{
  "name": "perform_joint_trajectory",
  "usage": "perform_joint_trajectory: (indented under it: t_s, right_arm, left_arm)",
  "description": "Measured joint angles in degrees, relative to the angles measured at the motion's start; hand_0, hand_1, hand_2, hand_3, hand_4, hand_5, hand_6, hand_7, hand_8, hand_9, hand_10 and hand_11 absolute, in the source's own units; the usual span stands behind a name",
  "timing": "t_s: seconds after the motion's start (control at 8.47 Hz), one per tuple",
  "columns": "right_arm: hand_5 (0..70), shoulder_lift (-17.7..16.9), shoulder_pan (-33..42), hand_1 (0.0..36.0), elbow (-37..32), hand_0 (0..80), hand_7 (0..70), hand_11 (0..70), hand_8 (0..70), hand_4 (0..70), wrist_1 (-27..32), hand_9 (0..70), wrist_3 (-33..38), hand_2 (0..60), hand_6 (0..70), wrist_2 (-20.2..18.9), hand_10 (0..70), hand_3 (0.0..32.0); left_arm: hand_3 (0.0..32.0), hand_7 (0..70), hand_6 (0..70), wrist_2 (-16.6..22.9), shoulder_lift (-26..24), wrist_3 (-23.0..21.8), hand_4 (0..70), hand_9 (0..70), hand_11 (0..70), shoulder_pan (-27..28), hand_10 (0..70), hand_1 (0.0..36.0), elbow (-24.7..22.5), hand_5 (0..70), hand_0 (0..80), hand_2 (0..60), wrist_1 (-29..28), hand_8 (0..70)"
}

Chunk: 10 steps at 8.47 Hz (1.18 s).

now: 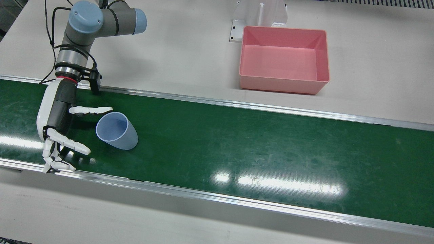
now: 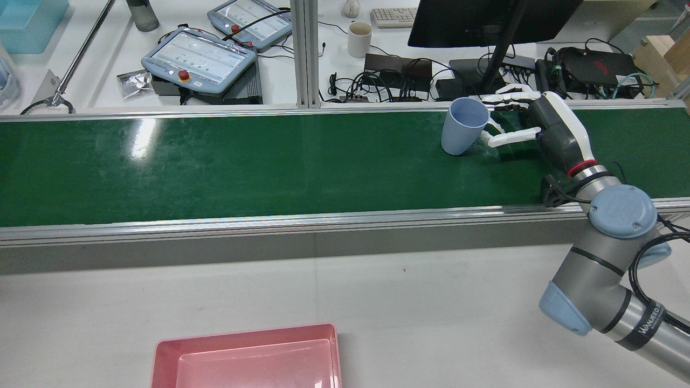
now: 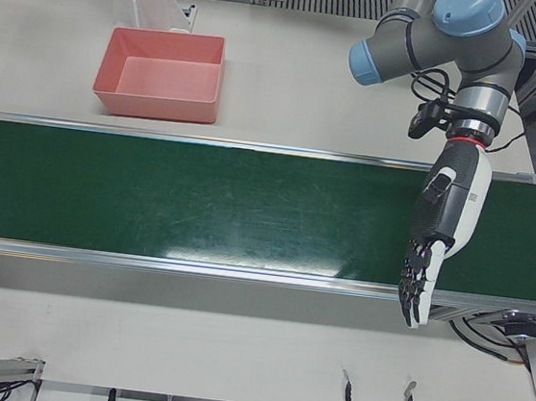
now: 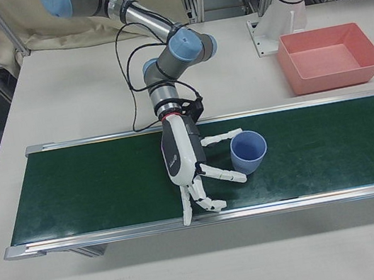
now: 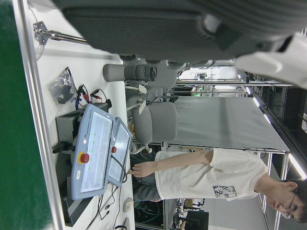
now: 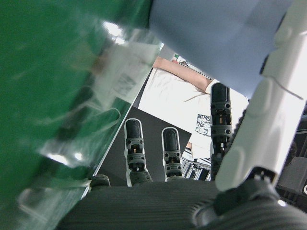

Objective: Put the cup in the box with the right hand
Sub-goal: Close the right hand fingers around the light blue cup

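Your right hand [image 1: 56, 135] hangs low over the green belt [image 1: 237, 145], fingers spread apart and holding nothing. The blue cup [image 1: 117, 131] stands on the belt just beside it, mouth up. In the front view one finger [image 1: 91, 109] reaches out along the cup's rim on the side nearer the arm's base, and another finger [image 1: 73, 145] points out on the opposite side, so the cup sits in front of the open palm, between those two. Whether either finger actually touches the cup, you cannot tell from these views; the rear view shows the cup [image 2: 463, 126] with the hand [image 2: 531, 121] flanking it in the same way. The right-front view gives the same picture: the cup [image 4: 248, 152] beside the spread hand [image 4: 196, 174].

The pink box [image 1: 284, 59] sits on the white surface [image 1: 373, 67] beyond the belt, well apart from the cup. It stands in front of a white pedestal [image 1: 259, 15].

Your left hand [image 3: 438, 239] shows in the left-front view, hanging over the far end of the belt with its fingers straight, pointing nearly level and close side by side, holding nothing. It is well apart from the box [image 3: 161, 74].

A person [image 5: 211, 175] in a white shirt stands behind the station, touching a teach pendant [image 5: 93, 151].
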Motion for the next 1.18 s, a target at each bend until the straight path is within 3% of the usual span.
perform_joint_trajectory:
  t_s: [0.12,0.35,0.47,0.59,0.71,0.83,1.18]
  right_arm:
    - [7.1,0.0,0.0,7.7,0.1,53.5,45.8,14.3,22.4,38.0,0.0,28.5,-0.2,0.0,5.8,0.0,9.6,32.0]
    - [7.5,-0.5,0.3,8.6,2.3,54.5,51.3,18.2,24.8,45.2,-0.6,32.9,-2.1,0.0,7.3,0.5,12.3,32.0]
    - [8.7,-0.5,0.4,11.4,3.4,59.7,70.0,29.7,35.2,70.0,-2.1,50.1,-3.1,0.1,16.6,0.8,20.4,14.2]
    - [13.3,-0.5,0.5,19.4,4.4,74.7,70.0,60.1,55.4,70.0,-4.1,70.0,-3.7,16.6,35.4,1.4,42.7,0.0]
    - [22.2,-0.6,0.7,35.2,4.9,80.0,70.0,70.0,70.0,70.0,-5.9,70.0,-4.1,57.0,48.5,1.8,70.0,0.0]
    - [25.8,-0.8,1.1,36.0,5.1,80.0,70.0,70.0,70.0,70.0,-6.8,70.0,-4.2,60.0,53.1,2.0,70.0,0.0]
    - [24.9,-1.2,4.1,36.0,5.9,80.0,70.0,70.0,70.0,70.0,-7.7,70.0,-4.2,60.0,52.9,1.8,70.0,0.0]
  left_arm:
    - [0.0,0.0,0.0,0.0,0.0,0.0,0.0,0.0,0.0,0.0,0.0,0.0,0.0,0.0,0.0,0.0,0.0,0.0]
    - [0.0,0.0,0.0,0.0,0.0,0.0,0.0,0.0,0.0,0.0,0.0,0.0,0.0,0.0,0.0,0.0,0.0,0.0]
    - [0.0,0.0,0.0,0.0,0.0,0.0,0.0,0.0,0.0,0.0,0.0,0.0,0.0,0.0,0.0,0.0,0.0,0.0]
    - [0.0,0.0,0.0,0.0,0.0,0.0,0.0,0.0,0.0,0.0,0.0,0.0,0.0,0.0,0.0,0.0,0.0,0.0]
    - [0.0,0.0,0.0,0.0,0.0,0.0,0.0,0.0,0.0,0.0,0.0,0.0,0.0,0.0,0.0,0.0,0.0,0.0]
    - [0.0,0.0,0.0,0.0,0.0,0.0,0.0,0.0,0.0,0.0,0.0,0.0,0.0,0.0,0.0,0.0,0.0,0.0]
    - [0.0,0.0,0.0,0.0,0.0,0.0,0.0,0.0,0.0,0.0,0.0,0.0,0.0,0.0,0.0,0.0,0.0,0.0]
